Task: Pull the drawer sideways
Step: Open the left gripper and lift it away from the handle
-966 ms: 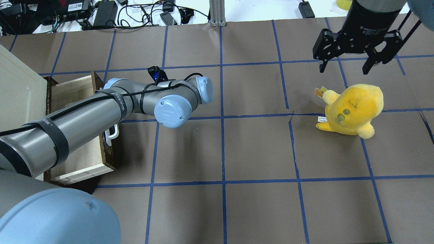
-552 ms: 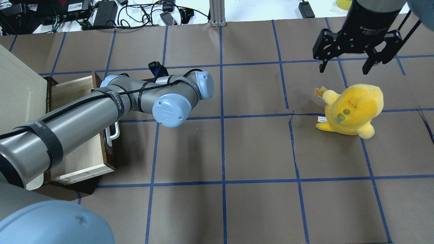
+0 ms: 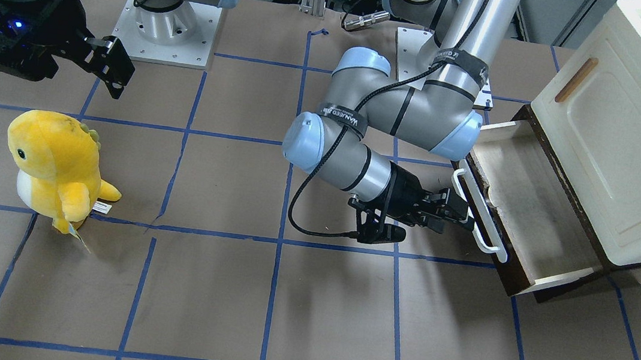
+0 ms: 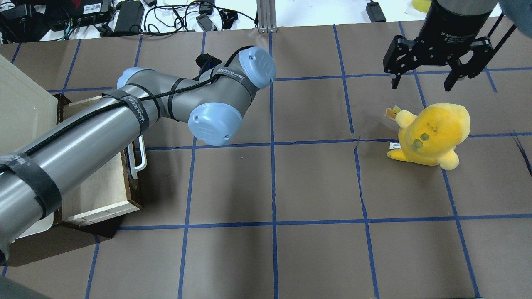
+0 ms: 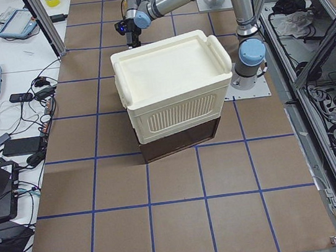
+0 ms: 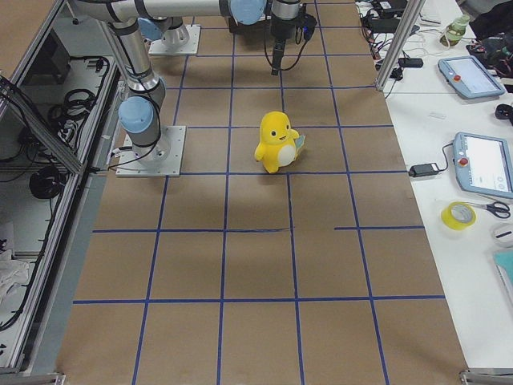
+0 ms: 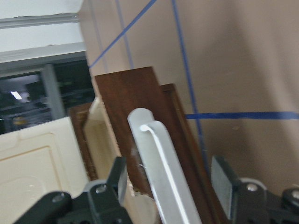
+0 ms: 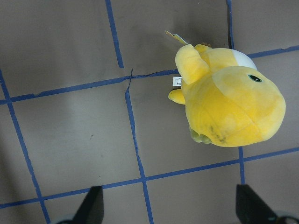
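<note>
one claw [image 7: 169, 182] (left, spread) straddles the handle [image 7: 161, 163]; drawer [image 3: 528, 210] open

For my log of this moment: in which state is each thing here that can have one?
Wide shallow drawer with dark brown wooden front: open, pulled out.
Cream cabinet door with small wooden handle: shut.
Left gripper: open, jaws either side of the long white bar handle.
Right gripper: open, empty.
Yellow plush toy: standing upright.
</note>
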You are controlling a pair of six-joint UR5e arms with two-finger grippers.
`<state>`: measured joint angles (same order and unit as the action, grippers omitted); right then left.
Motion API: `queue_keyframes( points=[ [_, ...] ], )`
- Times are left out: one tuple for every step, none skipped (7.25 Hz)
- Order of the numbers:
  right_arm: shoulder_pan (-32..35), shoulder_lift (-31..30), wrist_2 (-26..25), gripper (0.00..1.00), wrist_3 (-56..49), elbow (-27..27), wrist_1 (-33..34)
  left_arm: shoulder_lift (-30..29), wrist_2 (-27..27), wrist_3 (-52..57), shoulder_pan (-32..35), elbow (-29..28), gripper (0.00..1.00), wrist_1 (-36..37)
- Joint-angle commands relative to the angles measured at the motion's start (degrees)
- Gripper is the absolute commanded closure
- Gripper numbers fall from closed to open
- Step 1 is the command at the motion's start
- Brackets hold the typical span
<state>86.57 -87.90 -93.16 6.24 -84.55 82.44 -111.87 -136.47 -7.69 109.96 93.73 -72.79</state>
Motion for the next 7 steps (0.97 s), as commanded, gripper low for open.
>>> queue_keyframes(
  points=[
    [0.00,0.01,0.00,0.00,0.00,0.00,0.00,7.42,14.94,2.42,-0.96,-2.76,0.30,0.73],
    [0.00,0.01,0.00,0.00,0.00,0.00,0.00,11.72,21.45,2.42,-3.41,-2.85,0.30,-1.71],
    [0.00,0.01,0.00,0.00,0.00,0.00,0.00,16.47,29.78,2.42,-7.52,-3.20,0.30,-6.70],
    [-0.09,0.01,0.00,0.00,0.00,0.00,0.00,20.25,37.34,2.42,-12.44,-3.21,0.30,-10.75],
    [0.00,0.01,0.00,0.00,0.00,0.00,0.00,22.82,42.90,2.42,-17.10,-3.12,0.30,-13.66],
    [0.00,0.01,0.00,0.00,0.00,0.00,0.00,24.76,43.91,3.03,-19.14,-3.12,0.30,-16.04],
    [-0.09,0.01,0.00,0.00,0.00,0.00,0.00,26.17,45.05,3.90,-19.69,-3.03,0.26,-17.28]
  ],
)
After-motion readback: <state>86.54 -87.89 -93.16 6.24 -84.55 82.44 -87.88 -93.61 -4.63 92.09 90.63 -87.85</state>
